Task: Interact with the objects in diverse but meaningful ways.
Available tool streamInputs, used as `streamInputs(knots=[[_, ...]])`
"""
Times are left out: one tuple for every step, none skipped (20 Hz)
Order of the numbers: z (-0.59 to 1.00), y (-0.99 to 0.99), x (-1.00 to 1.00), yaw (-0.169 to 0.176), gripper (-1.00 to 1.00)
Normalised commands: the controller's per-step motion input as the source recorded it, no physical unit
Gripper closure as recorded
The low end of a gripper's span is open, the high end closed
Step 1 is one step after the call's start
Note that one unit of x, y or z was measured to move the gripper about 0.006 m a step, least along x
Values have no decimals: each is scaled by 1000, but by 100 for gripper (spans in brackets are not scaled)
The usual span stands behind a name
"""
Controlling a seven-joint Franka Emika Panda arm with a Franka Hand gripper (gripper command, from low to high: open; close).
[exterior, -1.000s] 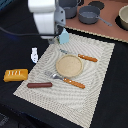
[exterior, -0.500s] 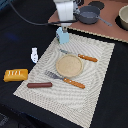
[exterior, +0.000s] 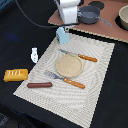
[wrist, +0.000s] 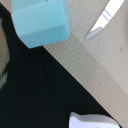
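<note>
The pale blue house-shaped carton [exterior: 62,35] [wrist: 42,21] stands upright at the far corner of the woven placemat [exterior: 95,75]. My gripper [exterior: 68,23] hangs just above it and slightly toward the exterior view's right, holding nothing; its fingers are too blurred to read. The small white piece [exterior: 34,54] [wrist: 92,121] sits on the black table off the mat's edge. The yellow-orange bread loaf [exterior: 15,75] lies at the exterior view's left, and the reddish-brown sausage [exterior: 39,85] lies on the mat's near corner.
A tan round plate [exterior: 68,65] sits mid-mat between an orange-handled knife [exterior: 80,56] and fork [exterior: 65,79]. A grey pot [exterior: 89,14] and a pale bowl [exterior: 122,17] stand on a brown board behind the arm.
My gripper has swung toward the exterior view's right and ended over the carton. The carton and the other items have not moved.
</note>
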Motion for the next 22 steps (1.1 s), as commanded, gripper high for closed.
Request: streamInputs(knots=[[-371,406,-149,48,-100],[-366,431,-177,56,-100],[-351,491,-200,59,-100],[-354,494,-211,61,-100],[-354,494,-214,60,-100],[-346,466,-223,56,-100],[-340,457,-211,54,-100],[-360,423,-237,50,-100],[-354,409,-237,50,-100],[-357,377,-260,48,-100],[-346,366,-243,46,-100],[-343,329,-269,43,-100],[-326,283,-269,38,-100],[-306,229,-269,30,-100],[-291,163,-274,26,-100],[-254,66,-314,16,-100],[-257,63,-320,14,-100],[-271,63,-351,11,-100],[-286,69,-380,10,-100],[-309,94,-377,11,-100],[-326,114,-369,15,-100],[-329,131,-346,19,-100]])
